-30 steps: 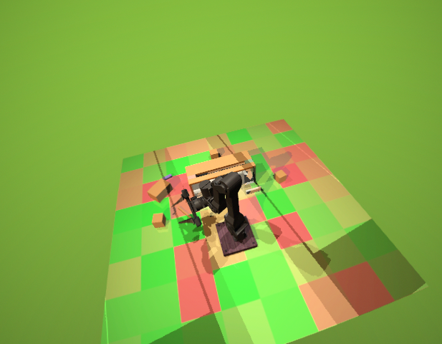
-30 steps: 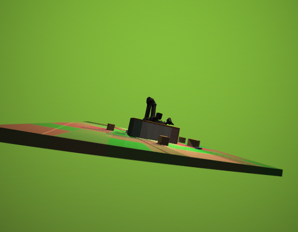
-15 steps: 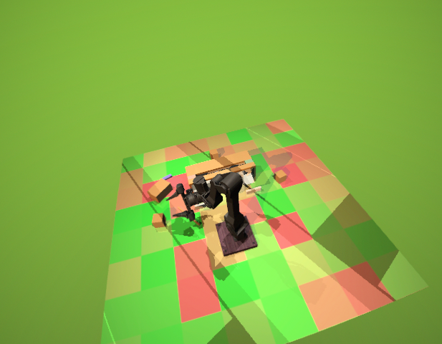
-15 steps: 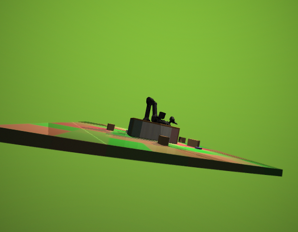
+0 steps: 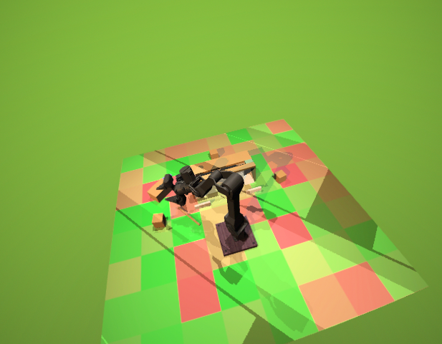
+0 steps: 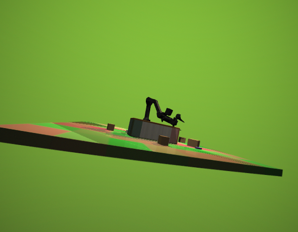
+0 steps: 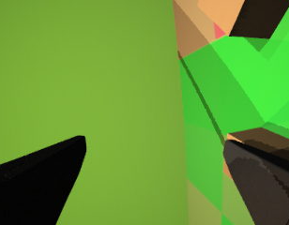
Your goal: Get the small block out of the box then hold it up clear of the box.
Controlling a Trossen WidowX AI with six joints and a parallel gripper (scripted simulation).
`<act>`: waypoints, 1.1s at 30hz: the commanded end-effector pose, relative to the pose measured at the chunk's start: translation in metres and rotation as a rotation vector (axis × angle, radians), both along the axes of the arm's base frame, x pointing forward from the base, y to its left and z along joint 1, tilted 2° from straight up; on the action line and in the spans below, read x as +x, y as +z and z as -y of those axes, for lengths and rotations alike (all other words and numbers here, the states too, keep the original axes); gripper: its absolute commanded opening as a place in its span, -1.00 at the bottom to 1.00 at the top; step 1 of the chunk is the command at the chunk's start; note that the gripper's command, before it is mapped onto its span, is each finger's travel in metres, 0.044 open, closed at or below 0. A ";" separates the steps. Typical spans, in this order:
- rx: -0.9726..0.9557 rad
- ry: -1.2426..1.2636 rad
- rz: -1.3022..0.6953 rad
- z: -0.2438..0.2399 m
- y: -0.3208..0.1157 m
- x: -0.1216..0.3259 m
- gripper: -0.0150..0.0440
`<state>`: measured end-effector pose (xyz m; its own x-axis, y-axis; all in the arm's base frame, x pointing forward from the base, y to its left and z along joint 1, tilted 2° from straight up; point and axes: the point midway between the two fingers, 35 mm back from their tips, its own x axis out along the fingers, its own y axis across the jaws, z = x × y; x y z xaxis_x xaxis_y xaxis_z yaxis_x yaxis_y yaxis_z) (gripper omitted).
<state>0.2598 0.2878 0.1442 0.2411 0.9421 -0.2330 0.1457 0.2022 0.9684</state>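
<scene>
The wooden box (image 5: pixel 221 162) (image 6: pixel 153 130) stands upright behind the arm, its clear front towards the arm's base. The arm covers much of that front, and I cannot make out a block on the shelf. A small flat blue-purple piece (image 6: pixel 198 148) lies on the table off the box's left end; I cannot tell if it is the task's block. In the top view the gripper almost wholly hides it. My gripper (image 5: pixel 161 193) (image 6: pixel 182 125) (image 7: pixel 156 145) is open and empty, raised above the table beside the box's left end.
A larger orange block (image 5: pixel 154 190) (image 6: pixel 193 142) (image 7: pixel 220 11) lies below the gripper. Small orange blocks stand at front left (image 5: pixel 158 221) (image 6: pixel 182 139) (image 7: pixel 262 133), right (image 5: pixel 280 175) (image 6: pixel 110 126) and behind the box (image 5: pixel 213 153) (image 6: pixel 163 140). A thin orange stick (image 5: pixel 190 216) lies left of the base.
</scene>
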 end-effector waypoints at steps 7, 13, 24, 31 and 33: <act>-0.145 -0.040 0.296 -0.019 0.022 0.032 0.86; -0.390 0.012 0.502 -0.016 0.016 0.049 0.86; -1.043 0.358 0.835 0.042 0.009 0.078 0.86; -1.305 0.686 0.905 0.087 0.012 0.077 0.86; -1.368 0.812 0.916 0.102 0.014 0.074 0.86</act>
<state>0.3374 0.2402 0.1545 0.4348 0.4373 -0.7873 -0.6291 0.7730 0.0820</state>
